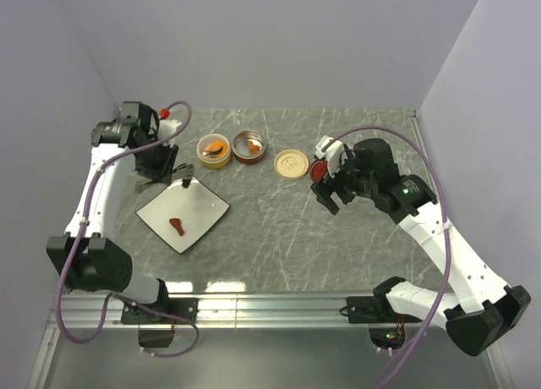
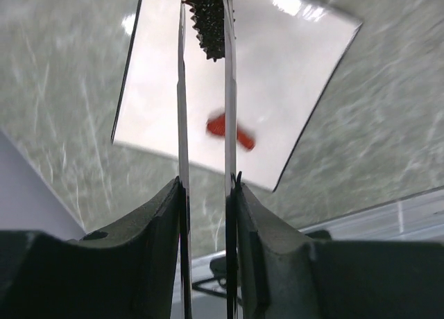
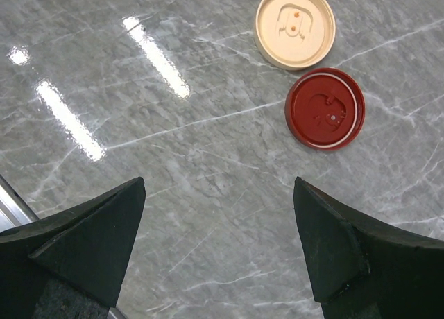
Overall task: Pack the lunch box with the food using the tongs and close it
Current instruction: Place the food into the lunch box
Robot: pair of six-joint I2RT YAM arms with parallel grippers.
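Left gripper (image 2: 206,187): closed across the tongs (image 2: 230,76), one finger pressing each thin arm, arms squeezed near-parallel. Nips, out at the tong tips, the dark brown oblong (image 2: 208,21), a knobbly bit, over the far corner of the white plate (image 2: 305,76). Clear of the plate or brushing it: cannot tell.

Near the plate's middle: one orange-red wedge (image 2: 216,126), lying flat, not yet picked.

Just beyond the plate's far corner, to the right: cream tub (image 1: 214,150), lid off, orange food inside. Close beside it, farther right of the plate: dark red tub (image 1: 248,146), steel-lined, lid off, some orange-brown bit inside, too small to name.

Key relation, by judgement:
- Long axis of the tongs: from the gripper rightward over the plate's far corner.
- Tubs: a little farther along and away from the plate, cream one closest to the tips.
- Calls for a short carry off the plate's far side, then release over a tub mouth.
- Left arm much nearer than the right.

Well right of the plate, past both tubs: cream lid (image 3: 295,26) and dark red lid (image 3: 325,109), side by side on the table (image 3: 173,125). Above them, right gripper (image 3: 218,191), jaws wide, nothing between them.
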